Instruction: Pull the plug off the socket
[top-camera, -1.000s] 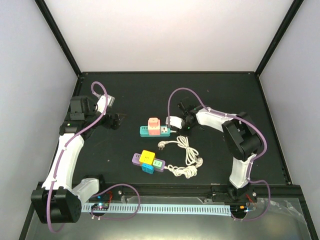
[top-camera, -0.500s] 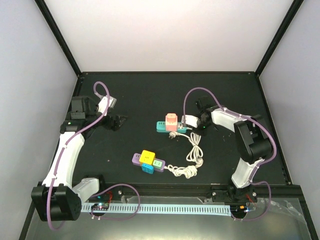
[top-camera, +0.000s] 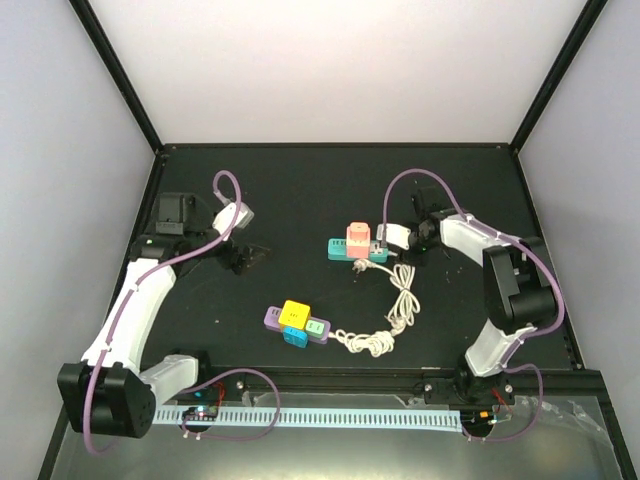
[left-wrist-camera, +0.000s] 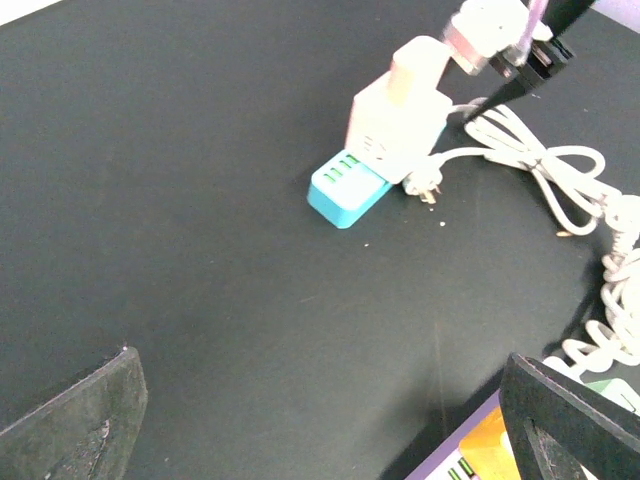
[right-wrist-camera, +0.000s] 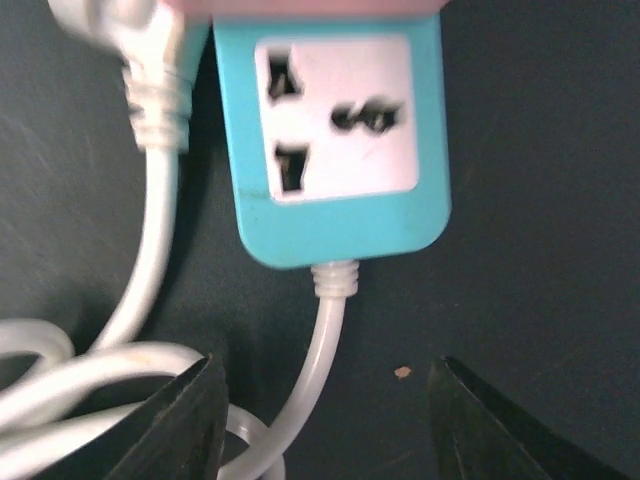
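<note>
The socket is a teal power strip (top-camera: 340, 250) (left-wrist-camera: 346, 190) (right-wrist-camera: 335, 140) lying mid-table, and a pink cube adapter (top-camera: 359, 239) (left-wrist-camera: 402, 105) is plugged into its top. A white pronged plug (top-camera: 358, 266) (left-wrist-camera: 424, 186) (right-wrist-camera: 120, 25) lies loose on the mat beside the strip. My right gripper (top-camera: 385, 242) (right-wrist-camera: 335, 420) is open at the strip's right end. Its fingers straddle the strip's white cable (right-wrist-camera: 325, 360) without touching it. My left gripper (top-camera: 252, 254) (left-wrist-camera: 320, 420) hangs open over bare mat, well left of the strip.
A purple strip (top-camera: 297, 322) (left-wrist-camera: 470, 455) with yellow and blue cubes lies nearer the front. The white cable runs down to a coil (top-camera: 372, 340) beside it. Black frame posts and pale walls bound the mat.
The right gripper dragged the teal strip rightward by its cable end, then opened and let go. The cable stretched out. The left gripper shifted slightly right.
</note>
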